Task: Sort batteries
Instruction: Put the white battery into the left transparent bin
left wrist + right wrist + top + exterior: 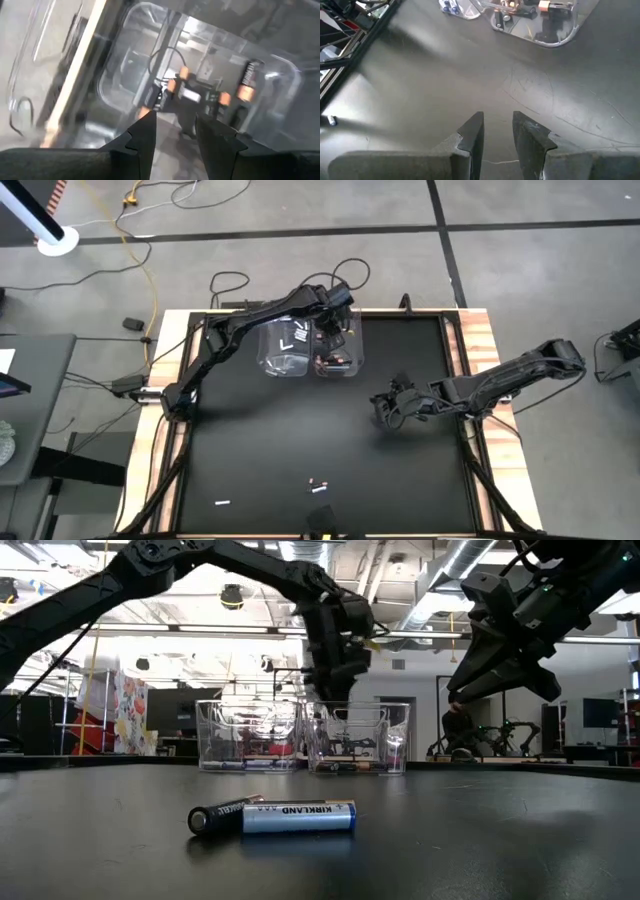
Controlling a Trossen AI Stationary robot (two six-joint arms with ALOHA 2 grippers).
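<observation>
While the left gripper hangs spread and empty over the right-hand bin, apparently releasing, next fetch the batteries; the right gripper waits parted.

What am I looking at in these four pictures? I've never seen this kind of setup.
Two robot arms work at a black table, sorting batteries. One picture looks down from above, one looks level across the tabletop, and two come from cameras on the arms' wrists. The left gripper hangs over the right-hand one of two clear bins, which holds dark batteries with copper ends; its fingers are apart and nothing is between them. The right gripper hovers over bare table, open and empty. Two loose batteries lie near the front edge, and one more to their left.
</observation>
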